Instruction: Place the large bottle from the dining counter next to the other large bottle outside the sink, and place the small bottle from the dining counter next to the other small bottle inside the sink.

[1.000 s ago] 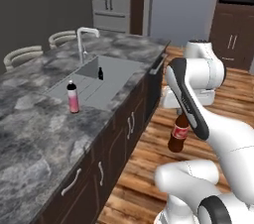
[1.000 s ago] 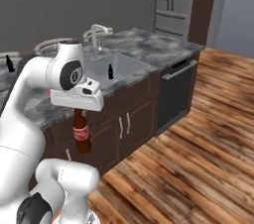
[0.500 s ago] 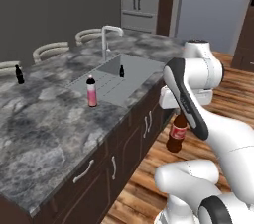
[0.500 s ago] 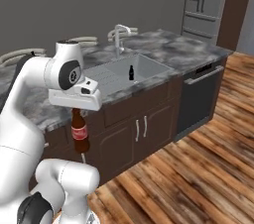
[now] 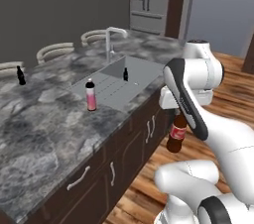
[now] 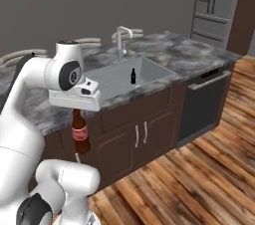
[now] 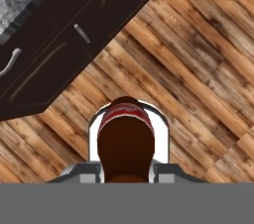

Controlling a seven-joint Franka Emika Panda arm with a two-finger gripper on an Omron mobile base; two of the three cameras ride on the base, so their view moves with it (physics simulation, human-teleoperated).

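Gripper (image 5: 177,113) clamps dark-brown cola bottle (image 5: 176,133) by neck; bottle upright, cap up, long axis vertical. One pink bottle (image 5: 91,96) at counter's 9 o'clock; two small bottles.

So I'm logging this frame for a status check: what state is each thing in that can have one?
gripper: shut on the cola bottle's neck.
cola bottle: upright, hanging in the gripper above the wood floor, off the counter.
pink bottle: upright on the counter beside the sink, capped.
small bottle in the sink: upright in the basin.
small bottle on the counter: upright, far side.
faucet: no water seen.
cabinet doors: closed.
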